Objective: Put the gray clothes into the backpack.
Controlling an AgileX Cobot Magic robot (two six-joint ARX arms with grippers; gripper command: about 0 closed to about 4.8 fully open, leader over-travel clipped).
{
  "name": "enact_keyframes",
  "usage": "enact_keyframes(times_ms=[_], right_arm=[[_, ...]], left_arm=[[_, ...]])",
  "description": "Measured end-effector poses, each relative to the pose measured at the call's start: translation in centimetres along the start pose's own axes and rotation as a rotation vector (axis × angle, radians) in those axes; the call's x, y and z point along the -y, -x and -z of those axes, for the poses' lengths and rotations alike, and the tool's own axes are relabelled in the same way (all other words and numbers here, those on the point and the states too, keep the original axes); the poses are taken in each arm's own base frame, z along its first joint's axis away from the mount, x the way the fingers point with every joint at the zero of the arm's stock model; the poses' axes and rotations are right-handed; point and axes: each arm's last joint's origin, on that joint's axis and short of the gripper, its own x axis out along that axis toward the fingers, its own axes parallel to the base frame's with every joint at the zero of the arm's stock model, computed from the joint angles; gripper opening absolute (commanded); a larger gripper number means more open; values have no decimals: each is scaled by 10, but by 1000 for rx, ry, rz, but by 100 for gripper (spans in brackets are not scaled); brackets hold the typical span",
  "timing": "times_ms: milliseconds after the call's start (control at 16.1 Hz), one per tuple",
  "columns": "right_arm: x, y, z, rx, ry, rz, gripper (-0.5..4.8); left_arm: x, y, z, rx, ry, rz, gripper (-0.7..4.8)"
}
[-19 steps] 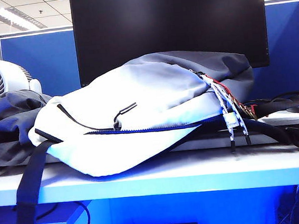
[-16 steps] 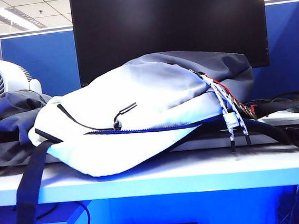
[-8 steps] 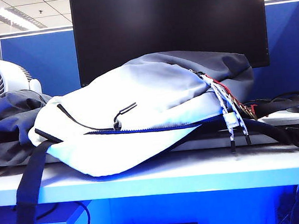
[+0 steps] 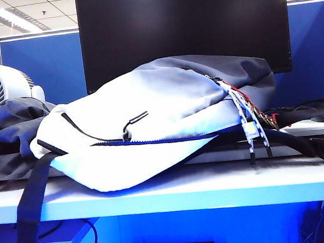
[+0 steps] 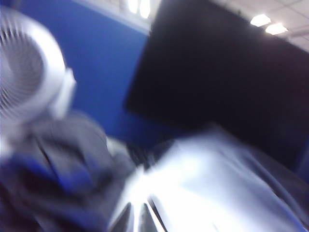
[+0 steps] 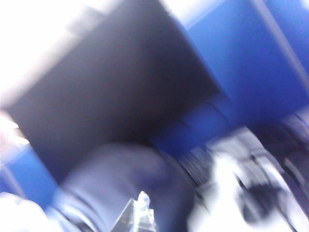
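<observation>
While the gray clothes lie heaped on the table beside the backpack, both wrist views are blurred, so the seemingly closed left gripper and right gripper should spread before descending onto the cloth.
</observation>
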Motion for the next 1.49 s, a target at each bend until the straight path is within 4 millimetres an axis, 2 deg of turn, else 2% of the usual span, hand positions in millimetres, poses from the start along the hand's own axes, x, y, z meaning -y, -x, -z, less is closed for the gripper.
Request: enact_keyframes(times_ms=[62,124,310,434,619,681,743,805,867,1053,1115,1177,1239,1301,1363,1425,1487], right_arm=[[-5,0,-5,52,15,-47,3],[-13,0,-16,107,33,-100,3],[-50,-5,-59,170,70,-210,3],[-70,-12,-82,158,122,-278,3],[-100,-30,-115,62,280,-379,3],[-106,-54,-124,-63,319,-393,3],[-106,-69,-124,-151,305,-414,4],[-106,-95,-119,-347,240,-512,5],[-110,-108,-115,-449,192,-577,19],[-127,-140,-101,-610,92,-703,27],[-135,-159,-73,-748,19,-739,71],[-140,-169,-48,-849,-21,-733,132],[-146,-172,-28,-915,-24,-735,219],[-152,-173,-5,-973,8,-736,249],[-157,-173,12,-1010,57,-730,257],[-161,-179,50,-1061,172,-684,261],[-157,-181,70,-1107,218,-649,282]], left_arm=[[4,0,-14,43,-43,-40,28],[13,1,-41,131,-144,-115,27],[22,4,-65,134,-254,-187,27],[22,4,-77,149,-261,-325,26],[25,-7,-87,54,-329,-322,26],[27,-18,-95,17,-328,-288,26],[27,-25,-97,-13,-327,-274,26],[25,-41,-96,-93,-328,-217,26],[24,-51,-92,-152,-330,-155,26],[18,-74,-79,-291,-323,-15,27],[11,-83,-67,-368,-331,-46,27],[7,-86,-64,-381,-344,-106,27],[5,-87,-64,-373,-360,-153,27],[4,-89,-63,-372,-376,-174,27],[2,-91,-61,-380,-390,-180,27],[-2,-96,-55,-415,-397,-178,27],[-4,-100,-51,-433,-393,-162,27]])
